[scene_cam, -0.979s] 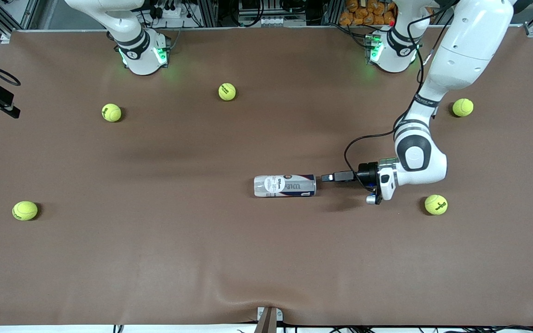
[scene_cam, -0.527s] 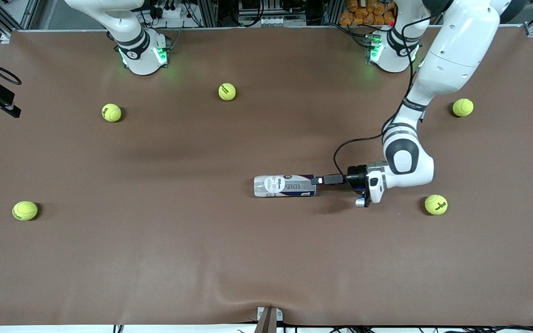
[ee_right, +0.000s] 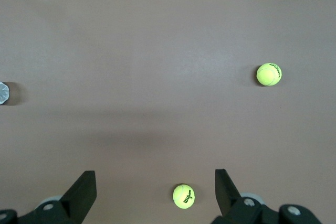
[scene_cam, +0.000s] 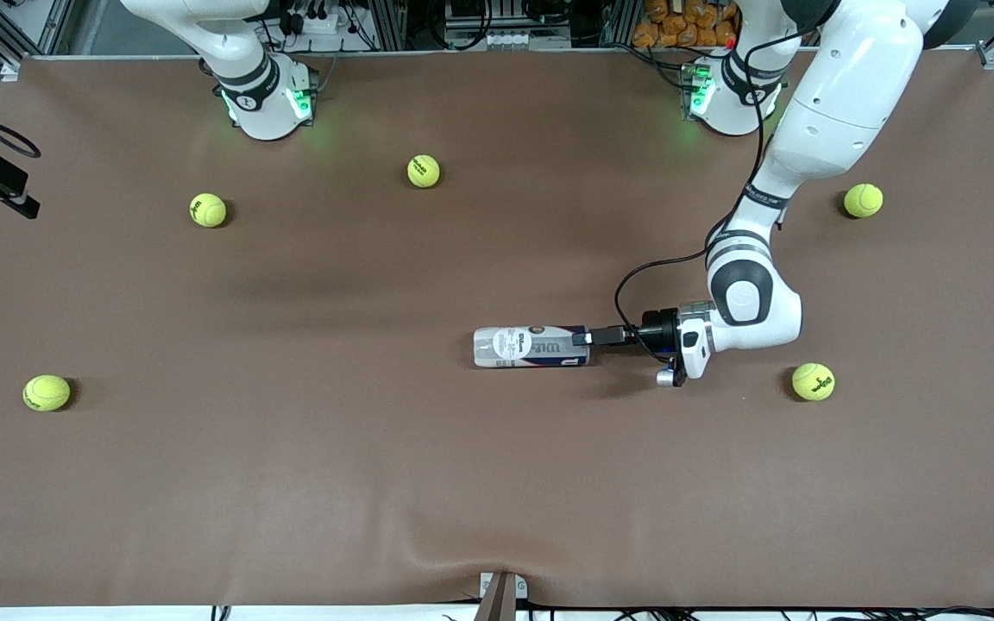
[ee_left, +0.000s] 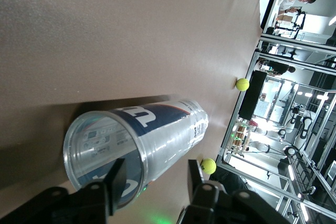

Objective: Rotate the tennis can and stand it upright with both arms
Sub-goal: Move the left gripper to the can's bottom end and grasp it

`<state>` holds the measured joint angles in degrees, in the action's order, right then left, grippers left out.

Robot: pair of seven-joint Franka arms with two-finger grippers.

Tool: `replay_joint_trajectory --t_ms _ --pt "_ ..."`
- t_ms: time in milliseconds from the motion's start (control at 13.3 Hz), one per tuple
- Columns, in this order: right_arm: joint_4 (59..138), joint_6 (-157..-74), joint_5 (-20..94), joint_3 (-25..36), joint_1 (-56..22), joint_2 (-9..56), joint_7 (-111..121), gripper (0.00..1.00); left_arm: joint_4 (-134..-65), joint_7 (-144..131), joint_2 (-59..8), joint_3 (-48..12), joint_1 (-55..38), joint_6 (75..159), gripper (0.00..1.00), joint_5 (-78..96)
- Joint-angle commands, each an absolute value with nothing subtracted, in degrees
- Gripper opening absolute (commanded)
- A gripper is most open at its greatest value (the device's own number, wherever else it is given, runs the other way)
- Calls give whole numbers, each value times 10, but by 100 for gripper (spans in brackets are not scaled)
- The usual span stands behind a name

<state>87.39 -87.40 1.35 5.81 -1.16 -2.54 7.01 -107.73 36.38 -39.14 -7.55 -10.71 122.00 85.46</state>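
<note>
The tennis can (scene_cam: 531, 346) lies on its side on the brown table, mid-table, with its length running from one arm's end of the table toward the other. My left gripper (scene_cam: 585, 338) is open and low at the can's end toward the left arm's side. In the left wrist view the can (ee_left: 142, 140) fills the foreground. The left gripper (ee_left: 156, 179) straddles the can's rim, one finger across the round end face and the other outside the wall. My right gripper (ee_right: 154, 190) is open and empty, high above the table; it is at the left edge of the front view.
Several yellow-green tennis balls lie about the table: one (scene_cam: 813, 381) close to the left arm's wrist, one (scene_cam: 863, 200) farther back, others (scene_cam: 424, 170), (scene_cam: 208, 210), (scene_cam: 47, 392) toward the right arm's end. Two balls (ee_right: 183, 196), (ee_right: 269, 74) lie under the right gripper.
My left gripper has slid along the table toward the can, and its fingertips now reach over the can's end. The can has not moved.
</note>
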Motion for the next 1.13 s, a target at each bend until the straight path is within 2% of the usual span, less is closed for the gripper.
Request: replay_joint_trajectory --t_ms 0,75,602,1054 --pt "866 -865 15 56 -10 -26 61 100 -1068 380 -399 -76 -108 1225 4 869" --pt "866 -865 15 56 -10 -26 61 100 -1068 378 -399 -76 -108 1225 0 868" --pt "866 -865 16 56 -11 -26 61 100 -1059 311 -376 -76 -110 1223 0 850" --pt "866 -865 17 56 -11 -25 61 100 -1007 15 -290 -76 -141 1225 0 632"
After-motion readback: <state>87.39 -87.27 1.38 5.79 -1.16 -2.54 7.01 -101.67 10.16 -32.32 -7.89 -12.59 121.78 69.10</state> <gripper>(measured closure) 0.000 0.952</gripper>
